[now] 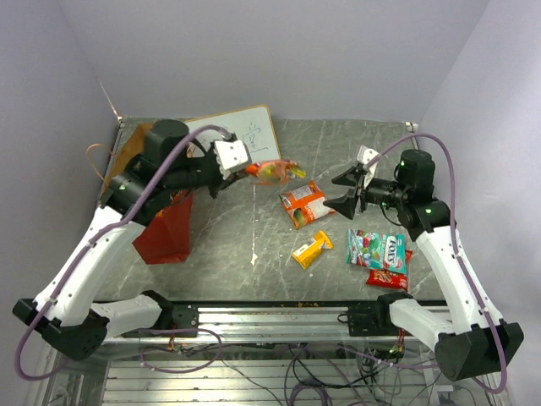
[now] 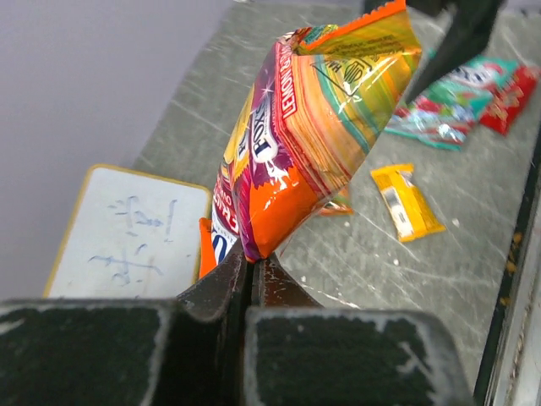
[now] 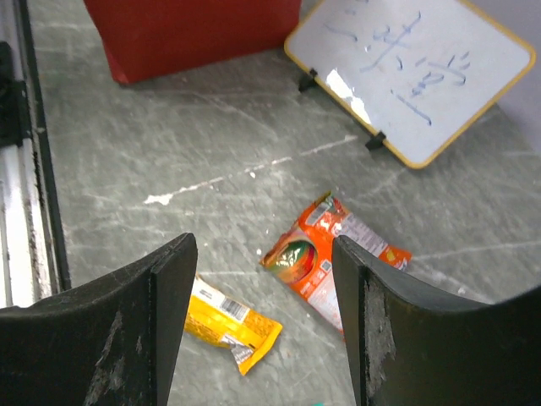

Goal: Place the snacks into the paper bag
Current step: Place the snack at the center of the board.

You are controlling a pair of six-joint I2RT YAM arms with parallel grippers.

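Top external view: the left end effector (image 1: 248,168), in the upper middle of the frame, is clamped on an orange snack packet (image 1: 275,172) held clear of the bench (image 1: 228,262). The red paper bag (image 1: 165,230) stands at middle left, partly under the left arm; its inside cannot be seen, so what it holds cannot be told. Four snacks lie on the bench: an orange chip bag (image 1: 303,205) at centre, a yellow pack (image 1: 311,249) below it, and a teal-white candy bag (image 1: 376,249) overlapping a red pack (image 1: 387,277) at lower right. The right end effector (image 1: 343,192) stands spread wide with nothing in it. Left wrist view: the jaws are shut on the lower corner of the packet (image 2: 313,127), which rises up the frame; a whiteboard (image 2: 127,228) lies at lower left. Right wrist view: the fingers gape over the bench, gripping nothing, with the chip bag (image 3: 330,266) and yellow pack (image 3: 230,320) below them and the paper bag (image 3: 194,34) at the top. Judgement: one packet is in transit, not yet bagged; at least four are left.
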